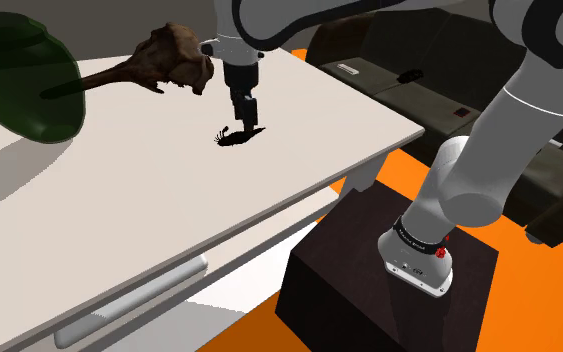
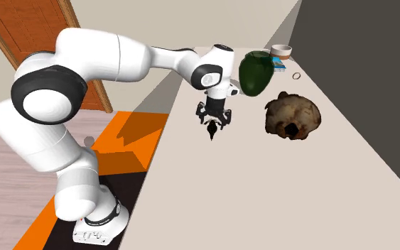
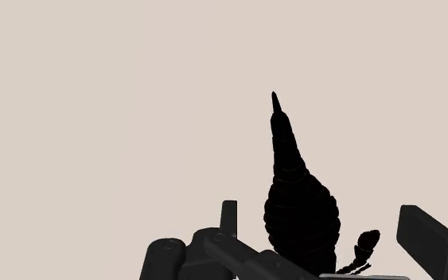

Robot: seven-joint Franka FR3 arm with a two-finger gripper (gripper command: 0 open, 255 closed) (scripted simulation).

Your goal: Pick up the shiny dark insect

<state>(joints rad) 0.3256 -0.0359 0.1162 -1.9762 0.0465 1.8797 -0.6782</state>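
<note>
The shiny black insect [image 1: 237, 136] lies on the pale table top [image 1: 119, 200], its tapered ridged body [image 3: 298, 199] pointing away from my hand. My black gripper [image 1: 246, 112] hangs straight down just above it, at the middle of the table in the shoulder view. From the second exterior view the gripper [image 2: 213, 122] stands right over the insect [image 2: 212, 131]. In the wrist view the gripper [image 3: 319, 208] is open; the insect's body lies between the two fingers, closer to one finger [image 3: 228, 213] than the other, and I see no contact.
A brown skull-like lump [image 1: 174, 60] with a long snout sits just behind the gripper. A dark green vessel [image 1: 19, 75] stands further along the shoulder view's left. A small cup [image 2: 281, 51] and a ring [image 2: 297, 74] lie at the table's far end. The table's edge [image 1: 389, 150] faces a dark sofa [image 1: 389, 85].
</note>
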